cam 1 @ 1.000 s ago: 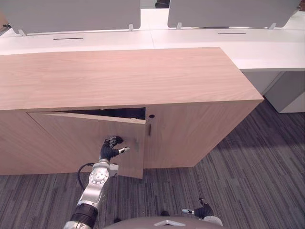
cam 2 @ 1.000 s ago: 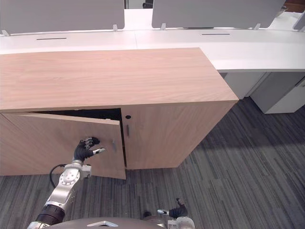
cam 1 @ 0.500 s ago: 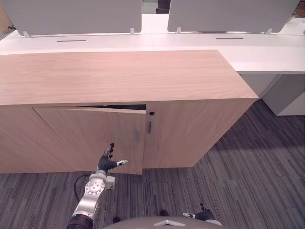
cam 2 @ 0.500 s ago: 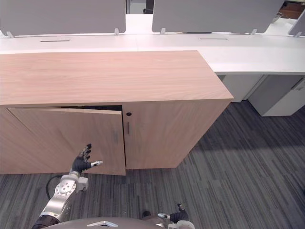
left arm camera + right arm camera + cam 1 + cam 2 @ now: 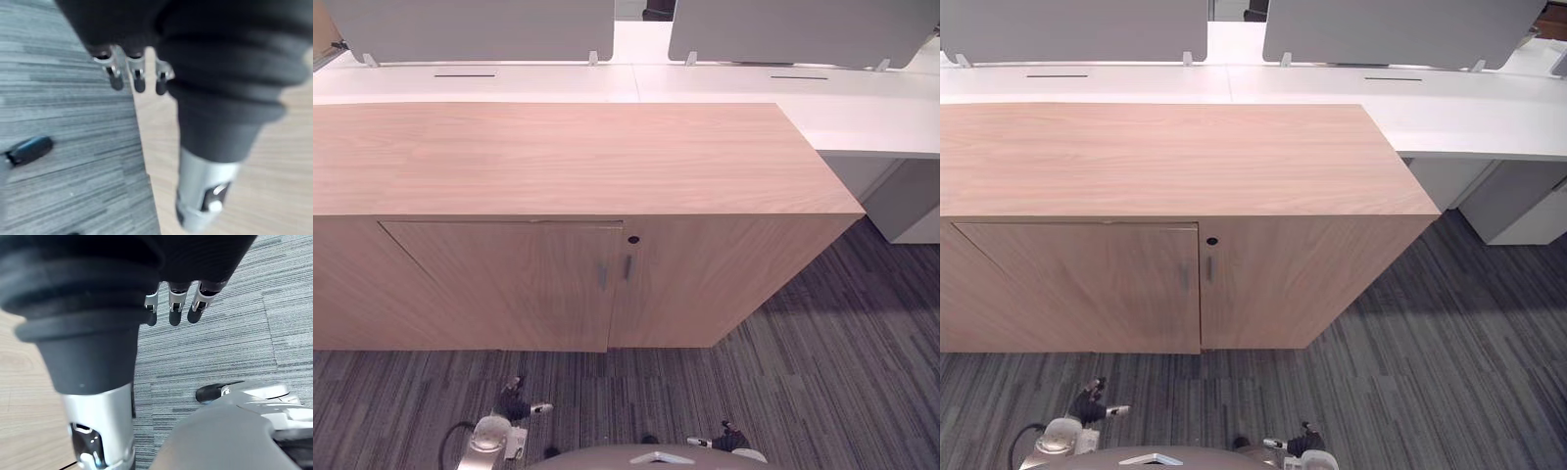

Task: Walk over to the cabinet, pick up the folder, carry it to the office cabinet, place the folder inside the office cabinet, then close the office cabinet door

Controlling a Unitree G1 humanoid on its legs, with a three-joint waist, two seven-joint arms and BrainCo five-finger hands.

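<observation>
Cabinet (image 5: pixel 578 162) long axis left-right, door (image 5: pixel 499 284) flush, handles (image 5: pixel 603 276) upright.

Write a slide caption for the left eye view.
Office cabinet closed; left hand open, low above the grey carpet.

Shut doors (image 5: pixel 499 284) hide the cabinet's (image 5: pixel 558 157) inside. Its left end runs off the frame, as do the grey screens (image 5: pixel 470 24) on the white worktop (image 5: pixel 862 108) behind. The left hand (image 5: pixel 514 403) shows small near the bottom edge, its fingers (image 5: pixel 138 81) blurred in the wrist view; the right hand (image 5: pixel 732 438), likewise small.
</observation>
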